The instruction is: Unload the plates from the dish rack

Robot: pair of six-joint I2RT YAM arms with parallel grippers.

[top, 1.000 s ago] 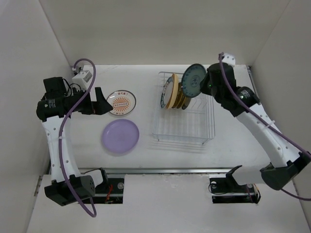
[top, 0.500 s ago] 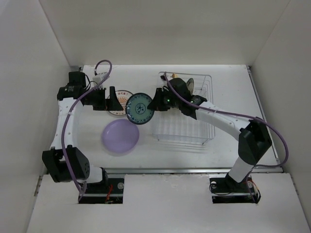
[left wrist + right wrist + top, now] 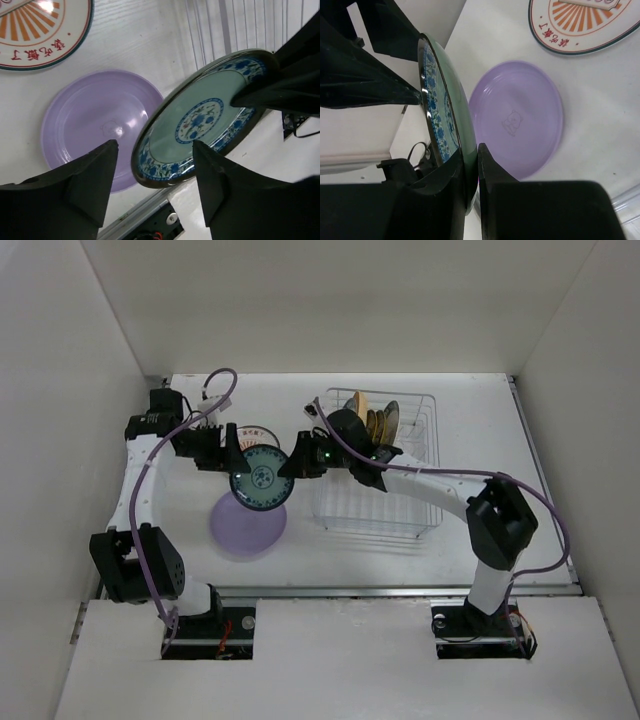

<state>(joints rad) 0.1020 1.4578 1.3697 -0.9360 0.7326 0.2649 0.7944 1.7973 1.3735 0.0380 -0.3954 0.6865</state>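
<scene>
My right gripper (image 3: 293,466) is shut on the rim of the teal patterned plate (image 3: 260,478) and holds it tilted above the table, left of the dish rack (image 3: 400,502). In the right wrist view the plate (image 3: 442,120) is edge-on between my fingers (image 3: 471,175). My left gripper (image 3: 231,451) is open at the plate's other side. In the left wrist view its fingers (image 3: 156,172) straddle the plate's lower rim (image 3: 200,120) without touching. The lavender plate (image 3: 244,528) lies flat below. The white plate with orange pattern (image 3: 250,434) lies behind it. Mustard and yellow plates (image 3: 372,420) stand in the rack.
White walls enclose the table on the left, back and right. A metal rail (image 3: 340,590) runs along the near edge. The lavender plate (image 3: 90,125) and the orange-pattern plate (image 3: 40,25) lie under the left wrist. The rack's near half holds no plates.
My right arm has carried the teal plate from above the rack leftward and down over the lavender plate. My left gripper has moved in to the plate's left rim.
</scene>
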